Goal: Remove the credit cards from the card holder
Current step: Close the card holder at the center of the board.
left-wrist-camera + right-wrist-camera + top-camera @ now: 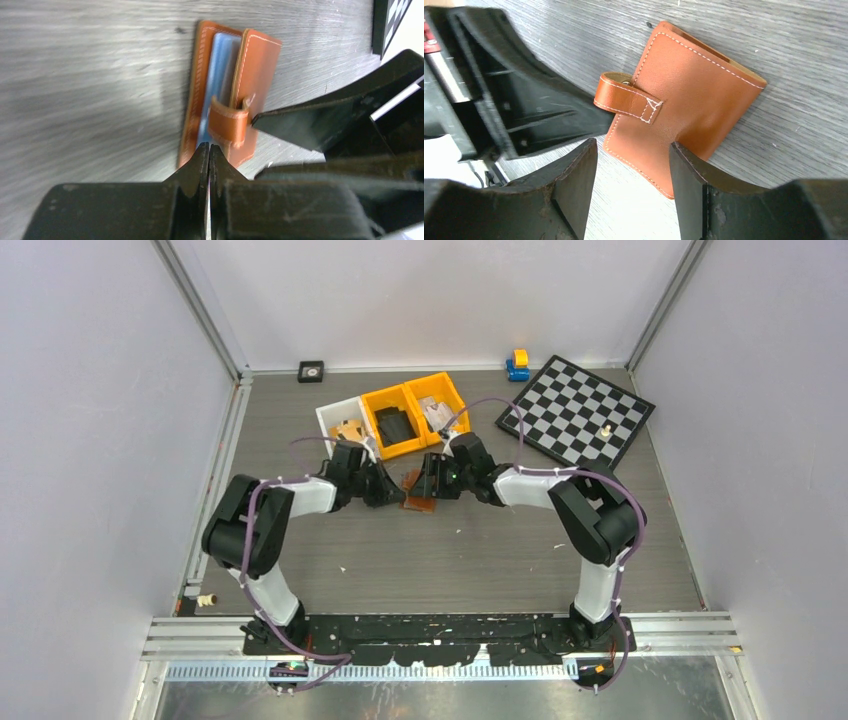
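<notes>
Left gripper [208, 152] has its two fingers pressed together, and the tips touch the near edge of the card holder [260, 60], close to its strap [227, 125]. I cannot tell if they pinch anything. The brown card holder lies on the grey table [450, 560], in the middle, between the two grippers. Its top flap sits a little open, and pale blue credit cards [220, 70] peek out from inside. The right gripper [633, 145] has its fingers spread apart, one on each side of a corner of the holder. One black fingertip [265, 121] touches the strap from the other side. Behind them stand a white bin [328, 418] and two orange bins [372, 400], and a chessboard [578, 410] lies farther right.
</notes>
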Motion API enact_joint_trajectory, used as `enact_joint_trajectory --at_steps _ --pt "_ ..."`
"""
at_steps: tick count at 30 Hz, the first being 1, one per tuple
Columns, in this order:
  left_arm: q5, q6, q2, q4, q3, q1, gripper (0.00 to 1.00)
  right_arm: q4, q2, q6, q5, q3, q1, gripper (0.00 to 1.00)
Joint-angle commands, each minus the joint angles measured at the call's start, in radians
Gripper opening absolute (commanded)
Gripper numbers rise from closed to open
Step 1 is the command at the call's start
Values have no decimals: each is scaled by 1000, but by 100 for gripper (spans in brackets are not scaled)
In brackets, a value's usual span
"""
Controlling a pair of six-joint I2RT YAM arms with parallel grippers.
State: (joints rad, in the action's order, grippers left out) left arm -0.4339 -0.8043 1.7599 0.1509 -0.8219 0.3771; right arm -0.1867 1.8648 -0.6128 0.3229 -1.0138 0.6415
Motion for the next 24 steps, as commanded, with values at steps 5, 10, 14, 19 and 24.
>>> enact_joint_trajectory --at_steps 5,10,14,19,24 --pt "70 -31 -319 92 184 -110 0 16 44 -48 -16 -26 -17 55" --pt "6 -27 -319 132 175 -109 0 17 11 -37 -13 -18 -18 48" --pt "-79 -72 -247 282 190 -99 0 25 -45 -24 -32 1 -19 35" --pt "-118 -103 -203 330 185 -99 0 75 -66 -20 -84 0 -22 3" --pt "-75 -73 -254 278 190 -99 0 166 27 -14 -97 -74 -22 1"
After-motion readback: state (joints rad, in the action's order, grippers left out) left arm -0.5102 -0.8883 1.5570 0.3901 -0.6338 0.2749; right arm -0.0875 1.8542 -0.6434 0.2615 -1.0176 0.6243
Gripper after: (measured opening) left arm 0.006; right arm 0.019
